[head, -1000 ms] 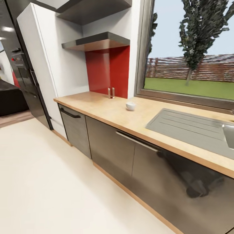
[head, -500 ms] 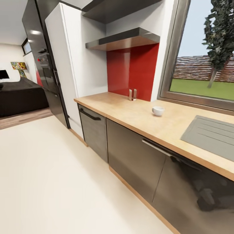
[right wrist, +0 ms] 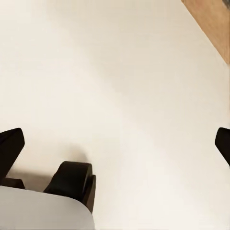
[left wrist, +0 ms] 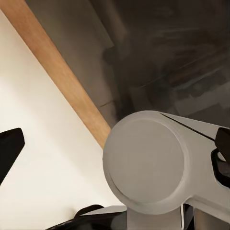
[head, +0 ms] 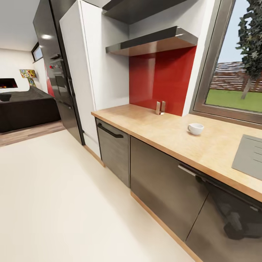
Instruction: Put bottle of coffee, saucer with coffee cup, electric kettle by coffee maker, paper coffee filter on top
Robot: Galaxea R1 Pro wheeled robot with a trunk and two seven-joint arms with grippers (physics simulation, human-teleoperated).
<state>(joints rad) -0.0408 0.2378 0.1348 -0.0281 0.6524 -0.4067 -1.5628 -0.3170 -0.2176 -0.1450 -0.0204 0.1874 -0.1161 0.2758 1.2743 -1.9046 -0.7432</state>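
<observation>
A small white coffee cup stands alone on the kitchen countertop, right of the red wall panel. The dark grey kitchen shelf hangs above the counter; I see it from below, so its top surface is hidden. My left gripper is open, its black fingertips far apart, beside the glossy cabinet fronts and a grey robot joint. Above the pale floor, my right gripper is open and holds nothing. The coffee maker, bottle of coffee, paper coffee filter, saucer and electric kettle are out of view.
Two small metal shakers stand at the back of the counter. A grey sink drainboard lies at the right edge. A tall white cabinet and black appliance column close the counter's left end. Open pale floor stretches left.
The whole picture has shifted, so the camera has turned left: counter, cup and shelf slid right, and the living room came into view. The cup keeps its place on the counter.
</observation>
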